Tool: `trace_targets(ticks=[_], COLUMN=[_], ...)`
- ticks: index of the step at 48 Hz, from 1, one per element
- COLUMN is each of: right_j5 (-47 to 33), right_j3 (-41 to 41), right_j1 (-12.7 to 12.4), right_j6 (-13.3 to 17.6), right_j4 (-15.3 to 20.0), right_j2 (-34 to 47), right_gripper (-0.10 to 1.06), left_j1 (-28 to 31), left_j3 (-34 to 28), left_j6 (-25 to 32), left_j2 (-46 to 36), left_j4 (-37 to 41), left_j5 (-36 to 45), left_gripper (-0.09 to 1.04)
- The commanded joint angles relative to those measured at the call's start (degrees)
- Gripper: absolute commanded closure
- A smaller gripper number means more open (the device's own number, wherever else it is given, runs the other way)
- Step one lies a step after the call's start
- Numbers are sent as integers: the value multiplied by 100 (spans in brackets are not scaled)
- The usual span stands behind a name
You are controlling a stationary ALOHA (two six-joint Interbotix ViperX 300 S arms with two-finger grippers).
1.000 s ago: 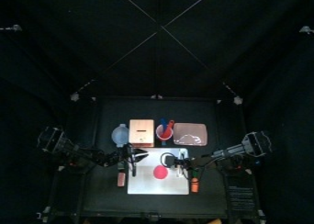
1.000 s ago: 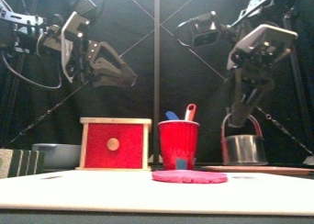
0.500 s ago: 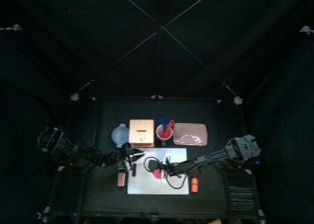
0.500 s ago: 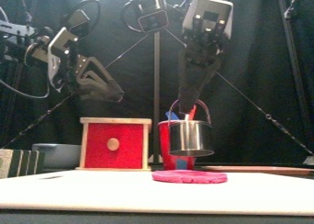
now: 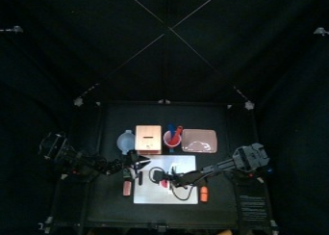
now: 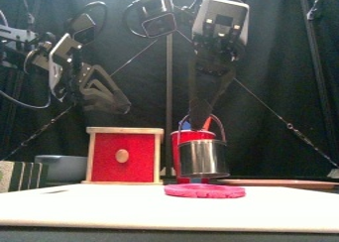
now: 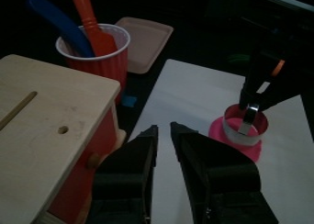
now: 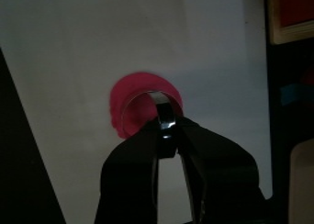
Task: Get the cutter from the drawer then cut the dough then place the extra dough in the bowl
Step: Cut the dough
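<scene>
Table, black, carrying the following. White cutting board (image 5: 184, 165): at the middle of the table's front edge. Dough (image 6: 204, 190): flat pink disc, lying on the board's middle. Cutter (image 6: 200, 155): round, metal, upright, hanging by its wire handle directly over the dough; the front view shows its lower rim just above the disc, and whether they touch cannot be told. Right hand (image 8: 166, 127): reaching in from the table's right edge to above the board's middle, jaws pinched tight on the top of the cutter's wire handle. Left hand (image 7: 163, 136): raised above the board's left edge, near the wooden box, jaws drawn almost together with only a thin slit between them, holding nothing. Wooden box (image 6: 125, 156): pale, behind the board and left of the table's middle, its red drawer front sitting within the frame. Bowl (image 6: 59, 168): blue-grey, just beside the box on the side of the table's left edge. Red cup (image 7: 94, 50): just beside the box on its other side, holding a blue utensil (image 7: 55, 12) and a red utensil (image 7: 84, 12), both leaning. Pink tray (image 7: 147, 39): flat, just beyond the cup, toward the table's right edge.
</scene>
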Motion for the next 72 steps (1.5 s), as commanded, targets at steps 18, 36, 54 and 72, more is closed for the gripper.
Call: trace_targets(ticks=[18,36,54,72], right_j5=[-62,88,88,-123], right_j3=[-167,-255,-220,-88], right_j1=[-9,-9,-18,-44], right_j6=[9,0,-9,9], right_j4=[-70,-255,-237,-97], right_j2=[-79,-79,-70,70], right_gripper=[45,45,45,45], left_j1=[-9,-9,-9,-9], left_j3=[-62,-62,-35,-53], left_j6=[9,9,9,9], left_j2=[-62,-44,-35,-35], left_j4=[-97,-97,-105,-132], left_j5=[-53,-53,-53,-53], left_gripper=[32,32,32,32])
